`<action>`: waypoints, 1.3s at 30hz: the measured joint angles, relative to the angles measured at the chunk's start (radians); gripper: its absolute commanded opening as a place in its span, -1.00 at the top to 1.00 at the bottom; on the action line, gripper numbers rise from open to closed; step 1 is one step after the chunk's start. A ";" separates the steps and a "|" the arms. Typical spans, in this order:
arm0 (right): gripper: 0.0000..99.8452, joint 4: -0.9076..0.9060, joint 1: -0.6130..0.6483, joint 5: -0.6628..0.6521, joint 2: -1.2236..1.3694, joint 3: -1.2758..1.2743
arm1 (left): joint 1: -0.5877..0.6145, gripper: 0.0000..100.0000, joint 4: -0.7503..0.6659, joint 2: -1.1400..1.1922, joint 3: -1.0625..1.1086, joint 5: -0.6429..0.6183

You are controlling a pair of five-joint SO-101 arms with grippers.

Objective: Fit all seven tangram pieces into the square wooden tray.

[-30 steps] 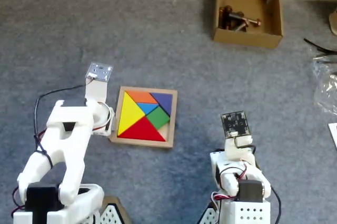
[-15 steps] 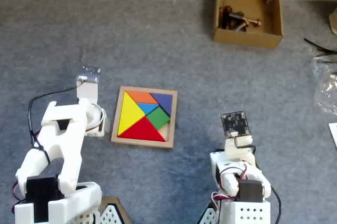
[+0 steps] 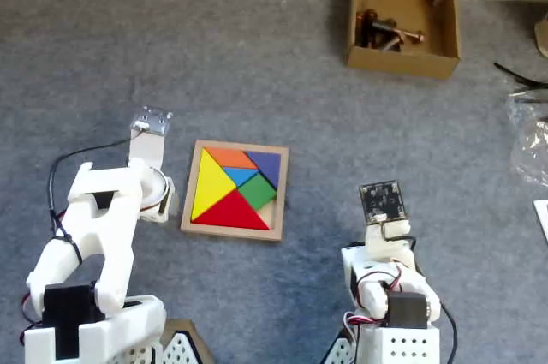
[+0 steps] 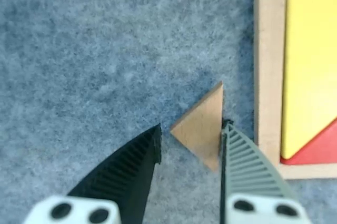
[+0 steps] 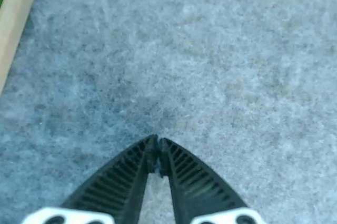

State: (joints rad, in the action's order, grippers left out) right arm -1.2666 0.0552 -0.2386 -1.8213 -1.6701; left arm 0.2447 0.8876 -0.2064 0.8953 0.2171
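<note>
Inside tray (image 3: 232,232), coloured tangram pieces (image 3: 221,191).

The square wooden tray (image 3: 231,230) lies flat on the grey table with six coloured pieces seated in it: an orange parallelogram (image 3: 228,157), a purple triangle (image 3: 268,164), a big yellow triangle (image 3: 208,186), a small blue triangle (image 3: 242,176), a green square (image 3: 258,192) and a big red triangle (image 3: 231,211). The seventh, a plain wood-coloured triangle (image 4: 201,127), lies flat just outside the rim beside the yellow piece, between the left tool's (image 4: 190,127) parted fingers.
</note>
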 measured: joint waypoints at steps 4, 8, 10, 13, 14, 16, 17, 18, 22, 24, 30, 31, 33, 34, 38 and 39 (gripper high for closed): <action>0.99 0.000 0.000 0.000 0.000 0.000 | -0.017 0.66 -0.003 0.000 0.000 0.009; 0.99 0.000 0.000 0.000 0.000 0.000 | -0.020 0.66 -0.009 0.000 0.000 0.012; 0.99 0.000 0.000 0.000 0.000 0.000 | -0.020 0.66 -0.009 0.000 0.000 0.018; 0.99 0.000 0.000 0.000 0.000 0.000 | -0.023 0.66 -0.035 0.008 0.000 0.061; 0.99 0.000 0.000 0.000 0.000 0.000 | -0.025 0.66 -0.043 0.008 0.000 0.066; 0.99 0.000 0.000 0.000 0.000 0.000 | -0.025 0.66 -0.048 0.008 0.000 0.069; 0.99 0.000 0.000 0.000 0.000 0.000 | -0.025 0.66 -0.048 0.008 0.000 0.069; 0.99 0.000 0.000 0.000 0.000 0.000 | -0.025 0.66 -0.048 0.008 0.000 0.069; 0.99 0.000 0.000 0.000 0.000 0.000 | -0.025 0.66 -0.051 0.008 0.000 0.074; 0.99 0.000 0.000 0.000 0.000 0.000 | -0.025 0.66 -0.066 0.008 0.000 0.074; 0.99 0.000 0.000 0.000 0.000 0.000 | -0.025 0.66 -0.100 0.008 0.011 0.074; 0.99 0.000 0.000 0.000 0.000 0.000 | -0.025 0.66 -0.100 0.008 0.011 0.074; 0.99 0.000 0.000 0.000 0.000 0.000 | -0.025 0.66 -0.100 0.008 0.011 0.074; 0.99 0.000 0.000 0.000 0.000 0.000 | -0.025 0.66 -0.100 0.008 0.011 0.074; 0.99 0.000 0.000 0.000 0.000 0.000 | -0.025 0.66 -0.100 0.008 0.011 0.074; 0.99 0.000 0.000 0.000 0.000 0.000 | -0.025 0.66 -0.100 0.008 0.011 0.074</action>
State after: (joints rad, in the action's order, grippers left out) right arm -1.2666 0.0552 -0.2386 -1.8213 -1.6701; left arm 0.2202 0.7879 -0.1987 0.9060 0.2908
